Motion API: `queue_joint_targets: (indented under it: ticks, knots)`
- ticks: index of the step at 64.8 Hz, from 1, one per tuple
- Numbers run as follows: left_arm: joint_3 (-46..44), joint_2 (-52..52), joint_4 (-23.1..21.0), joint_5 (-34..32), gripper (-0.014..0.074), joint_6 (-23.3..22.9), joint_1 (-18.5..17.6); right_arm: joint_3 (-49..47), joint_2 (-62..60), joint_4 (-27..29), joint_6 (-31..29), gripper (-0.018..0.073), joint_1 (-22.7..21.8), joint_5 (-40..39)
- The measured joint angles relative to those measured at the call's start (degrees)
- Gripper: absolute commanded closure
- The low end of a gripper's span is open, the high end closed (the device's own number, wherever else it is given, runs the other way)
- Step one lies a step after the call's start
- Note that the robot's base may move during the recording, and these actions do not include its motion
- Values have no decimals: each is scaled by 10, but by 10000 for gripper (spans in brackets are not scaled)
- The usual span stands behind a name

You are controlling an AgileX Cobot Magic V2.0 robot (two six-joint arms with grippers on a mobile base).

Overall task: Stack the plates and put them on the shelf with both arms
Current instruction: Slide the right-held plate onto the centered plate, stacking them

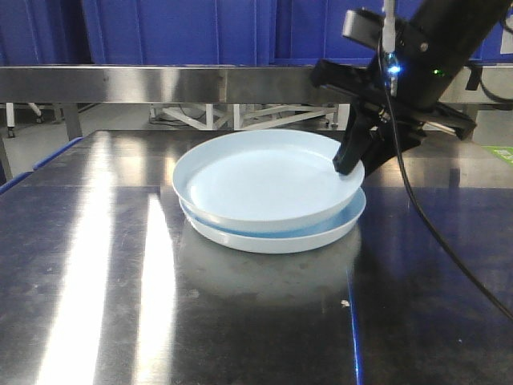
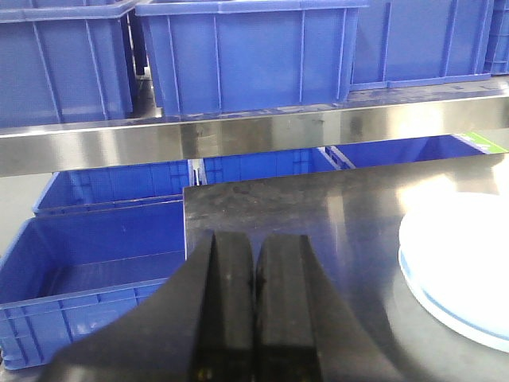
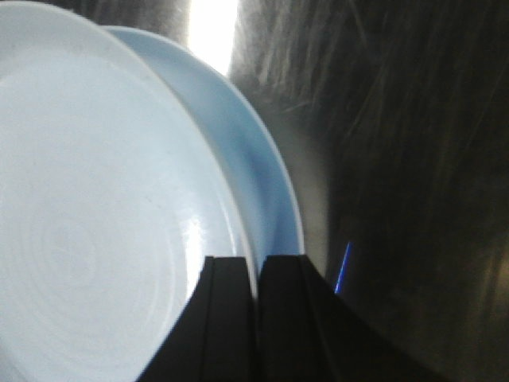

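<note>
Front view: the upper plate [image 1: 264,180] was held tilted over the lower plate [image 1: 272,239] at the table [image 1: 96,265] centre, near the shelf [image 1: 160,83]. The right tool [image 1: 350,167] clamped the upper plate's right rim.

Left wrist view: the left tool [image 2: 254,310] was closed on nothing, over the table.

Right wrist view: the right tool pinched that rim.

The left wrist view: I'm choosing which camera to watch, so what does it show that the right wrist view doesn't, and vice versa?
Of the two, only the left wrist view shows the blue crates, the shelf rail and the left gripper, shut and empty. The right wrist view instead shows the right gripper pinching the rim of the upper plate, which is held tilted over the lower plate. Both show the plates and the steel tabletop.
</note>
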Motion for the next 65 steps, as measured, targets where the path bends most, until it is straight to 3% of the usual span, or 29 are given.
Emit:
queue_joint_targets:
  ticks: [19, 65]
  knots:
    - [0, 0, 0, 0, 514, 0, 0, 0, 3, -13, 1, 202, 0, -1]
    - [0, 0, 0, 0, 514, 0, 0, 0, 28, -44, 21, 197, 13, -2]
